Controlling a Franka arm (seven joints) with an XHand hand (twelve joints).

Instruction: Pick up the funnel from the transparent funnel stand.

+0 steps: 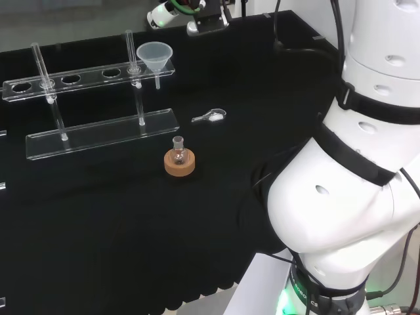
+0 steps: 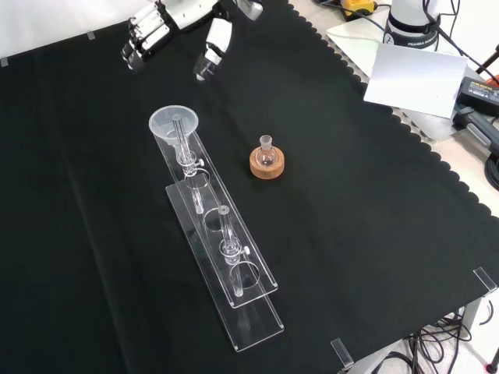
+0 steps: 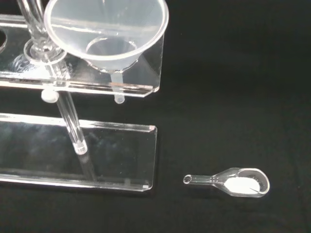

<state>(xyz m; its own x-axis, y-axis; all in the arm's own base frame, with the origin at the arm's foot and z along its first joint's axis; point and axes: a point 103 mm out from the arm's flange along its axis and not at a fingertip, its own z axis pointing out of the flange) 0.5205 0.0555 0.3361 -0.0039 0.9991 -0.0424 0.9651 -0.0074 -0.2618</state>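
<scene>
My black and white hand (image 2: 168,27) hangs open, holding nothing, at twelve o'clock from the clear plastic funnel (image 2: 174,125) in its see-through stand (image 2: 234,257); a small glass scoop (image 3: 233,181) lies nearby.

Bright, even overhead light – glare on clear stand (image 3: 97,145)

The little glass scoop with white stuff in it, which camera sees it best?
The wrist view: the scoop is close and large, with white powder visible in its bowl. In the head view it is a tiny glint beside the funnel stand. I can't make it out in the front view.
</scene>
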